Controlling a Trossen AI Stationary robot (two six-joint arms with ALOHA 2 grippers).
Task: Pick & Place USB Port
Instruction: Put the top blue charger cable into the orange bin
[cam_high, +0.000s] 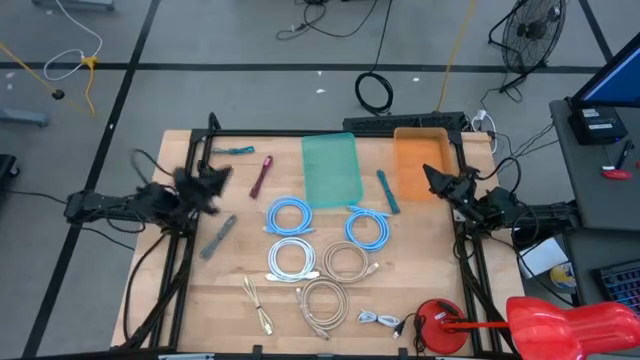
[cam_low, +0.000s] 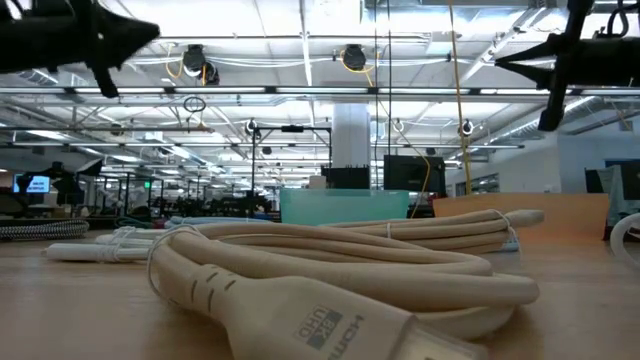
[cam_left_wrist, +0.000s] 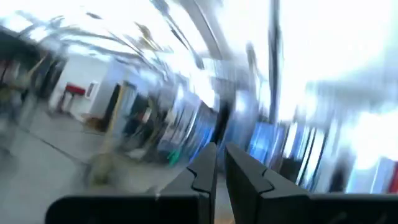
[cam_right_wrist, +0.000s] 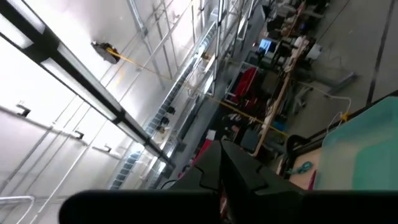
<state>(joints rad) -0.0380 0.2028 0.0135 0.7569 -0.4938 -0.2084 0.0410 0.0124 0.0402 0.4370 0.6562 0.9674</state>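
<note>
Several coiled cables lie flat on the wooden table: two blue coils (cam_high: 290, 215) (cam_high: 368, 228), a white one (cam_high: 292, 258) and beige ones (cam_high: 345, 262) (cam_high: 323, 300). A grey flat stick-shaped piece (cam_high: 217, 237) lies near the table's left side. My left gripper (cam_high: 222, 178) (cam_left_wrist: 221, 165) hangs raised above the table's left part, fingers shut, holding nothing. My right gripper (cam_high: 428, 172) (cam_right_wrist: 219, 155) is raised over the orange bin (cam_high: 420, 160), shut and empty. In the low view both grippers (cam_low: 150, 30) (cam_low: 500, 62) show high above the table.
A teal bin (cam_high: 330, 168) sits beside the orange bin at the far side. A red stick (cam_high: 262, 175), a teal piece (cam_high: 240, 150) and a blue stick (cam_high: 388, 190) lie near them. A small white cable (cam_high: 378, 320), a beige cable (cam_high: 258, 305) and a red round object (cam_high: 440, 325) lie near the front edge.
</note>
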